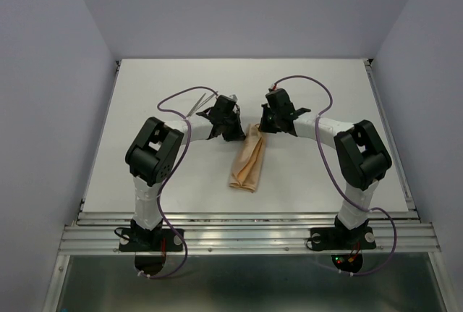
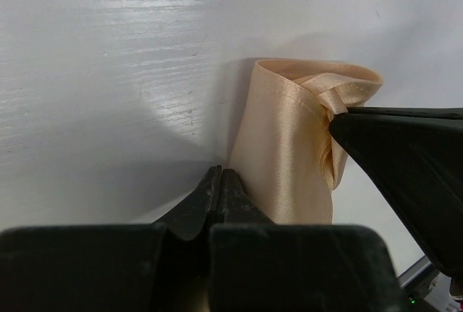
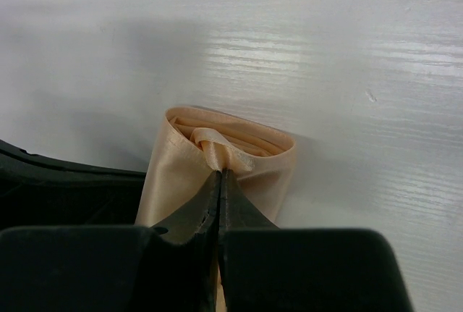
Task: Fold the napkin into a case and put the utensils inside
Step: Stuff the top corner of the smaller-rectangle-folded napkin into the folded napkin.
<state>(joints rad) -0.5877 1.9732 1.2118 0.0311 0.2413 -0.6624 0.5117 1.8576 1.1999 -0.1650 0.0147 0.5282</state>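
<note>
Peach-orange satin cloth fills the space in front of both pairs of jaws. It is the napkin (image 3: pixel 177 174), folded into a narrow long pouch, and it lies on the white table (image 3: pixel 347 51) with its open end raised.

The right gripper (image 3: pixel 219 182) has its jaws pressed together on a small loop from an inner layer of the cloth, right at the tips. The mouth of the pouch stands open just beyond them, and several layers show inside it.

The left gripper (image 2: pixel 221 182) also has its jaws together, with no gap between them. Their tips are at the left edge of the napkin, touching it or just beside it. Whether any cloth is caught between them cannot be told.

In the left wrist view the pouch stands just ahead of the left jaws and to their right. The right gripper's black finger (image 2: pixel 405 174) comes in from the right and meets the cloth at its upper rim.

From above, the two grippers face each other over the far end of the napkin, and the rest of it lies flat toward the arm bases. The utensils (image 1: pixel 201 102) lie on the table behind the left gripper, apart from the napkin.
</note>
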